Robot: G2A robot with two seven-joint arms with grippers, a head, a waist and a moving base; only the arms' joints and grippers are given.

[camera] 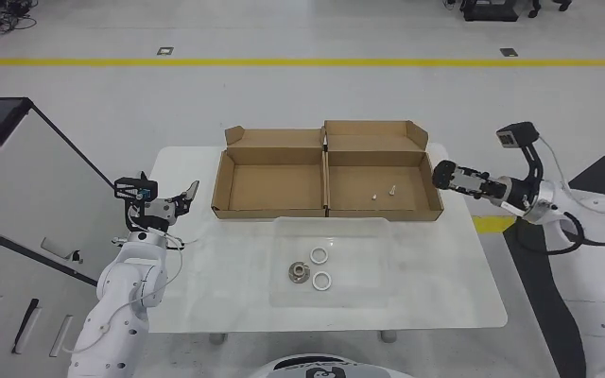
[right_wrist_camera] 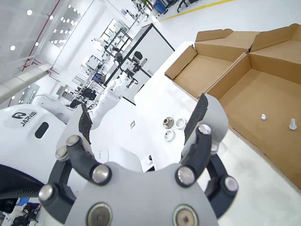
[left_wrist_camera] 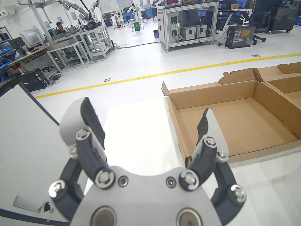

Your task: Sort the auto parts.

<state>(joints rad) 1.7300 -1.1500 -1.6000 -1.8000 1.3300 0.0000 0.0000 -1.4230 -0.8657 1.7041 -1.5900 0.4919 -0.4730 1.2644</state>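
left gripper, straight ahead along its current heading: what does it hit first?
Mostly free: ahead of the left gripper is bare table, then floor. One finger lines up with the empty cardboard box wall and may clip it; depth unclear.

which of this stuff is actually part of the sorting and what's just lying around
Part of the job: white rings, metal hub, clear tray, small bolts, box holding the bolts, empty box.
Just around: black-framed panel, yellow floor line.

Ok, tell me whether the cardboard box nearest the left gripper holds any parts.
No, that cardboard box has a bare floor; the two small parts lie in the other box.
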